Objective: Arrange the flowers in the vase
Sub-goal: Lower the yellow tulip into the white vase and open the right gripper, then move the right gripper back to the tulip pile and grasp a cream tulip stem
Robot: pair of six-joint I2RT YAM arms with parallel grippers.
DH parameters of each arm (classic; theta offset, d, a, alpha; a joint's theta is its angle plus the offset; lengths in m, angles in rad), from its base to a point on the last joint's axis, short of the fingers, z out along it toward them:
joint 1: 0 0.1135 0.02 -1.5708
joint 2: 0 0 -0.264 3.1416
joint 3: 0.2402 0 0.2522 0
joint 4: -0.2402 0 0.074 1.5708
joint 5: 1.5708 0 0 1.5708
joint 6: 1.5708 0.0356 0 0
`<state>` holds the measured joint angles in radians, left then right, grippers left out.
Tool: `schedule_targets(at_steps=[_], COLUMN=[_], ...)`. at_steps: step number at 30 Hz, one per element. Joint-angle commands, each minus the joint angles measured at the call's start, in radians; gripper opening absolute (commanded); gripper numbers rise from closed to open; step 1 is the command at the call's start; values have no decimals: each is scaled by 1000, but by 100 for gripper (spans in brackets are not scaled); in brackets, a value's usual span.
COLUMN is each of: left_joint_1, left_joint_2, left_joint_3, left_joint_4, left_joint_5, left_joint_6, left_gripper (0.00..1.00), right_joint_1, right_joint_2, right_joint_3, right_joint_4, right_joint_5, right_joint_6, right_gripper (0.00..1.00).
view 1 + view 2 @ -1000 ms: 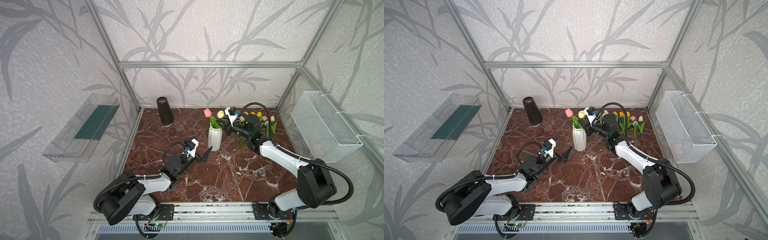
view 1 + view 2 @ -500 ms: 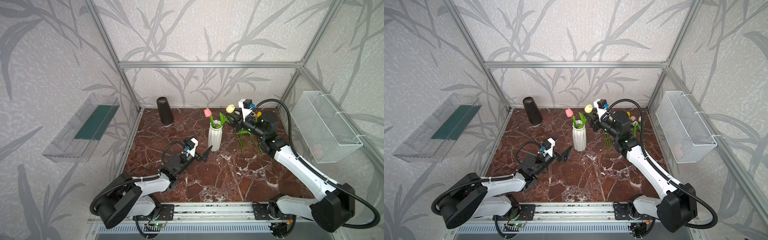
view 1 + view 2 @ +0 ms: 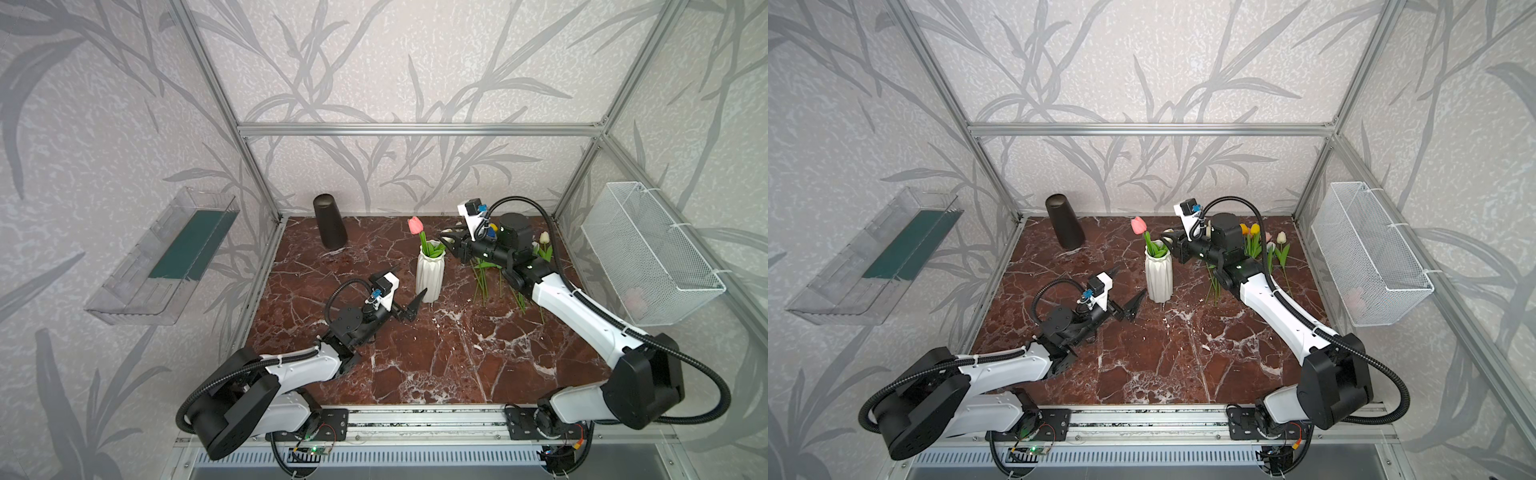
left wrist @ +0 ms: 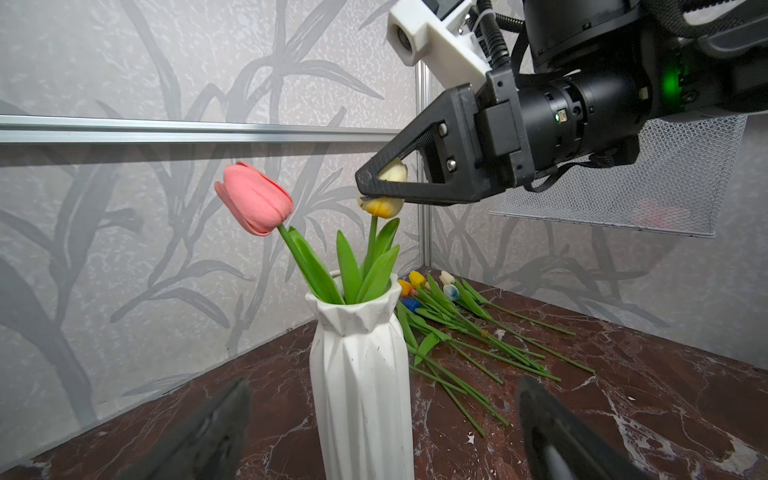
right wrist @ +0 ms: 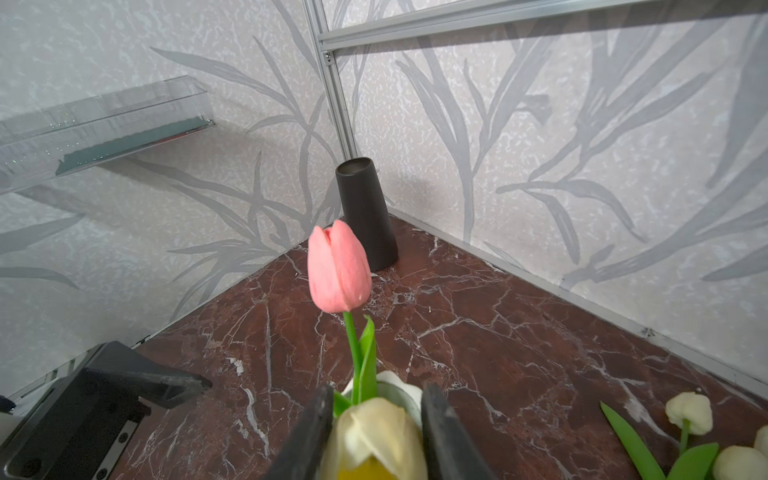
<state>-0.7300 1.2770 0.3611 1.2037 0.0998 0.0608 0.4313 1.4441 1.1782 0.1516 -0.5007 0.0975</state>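
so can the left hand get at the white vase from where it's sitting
Probably yes. The left hand is open and aimed at the white vase low down, with nothing between them. The right hand is higher up, at a tulip head.

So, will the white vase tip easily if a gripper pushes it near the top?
Probably yes: the vase is tall and narrow on a small foot, and it stands free on the smooth table. A low push would more likely slide it than tip it. It looks like hard ceramic, so a fall could chip it.
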Motion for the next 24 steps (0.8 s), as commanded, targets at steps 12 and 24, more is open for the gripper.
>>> schedule_targets(at_steps=[12,24], left_joint_1=[4,3], left_joint_2=[-22,-69], left_joint_3=[2,35], left_joint_4=[11,-107], left_joint_5=[-18,18], left_joint_6=[36,35], left_gripper=[99,99], right_joint_1=[44,-139], right_joint_2=[5,-135], right_joint_3=[154,137], right_joint_4=[-110,-285], right_joint_5=[139,230], right_joint_6=[-46,109], right_gripper=[63,65])
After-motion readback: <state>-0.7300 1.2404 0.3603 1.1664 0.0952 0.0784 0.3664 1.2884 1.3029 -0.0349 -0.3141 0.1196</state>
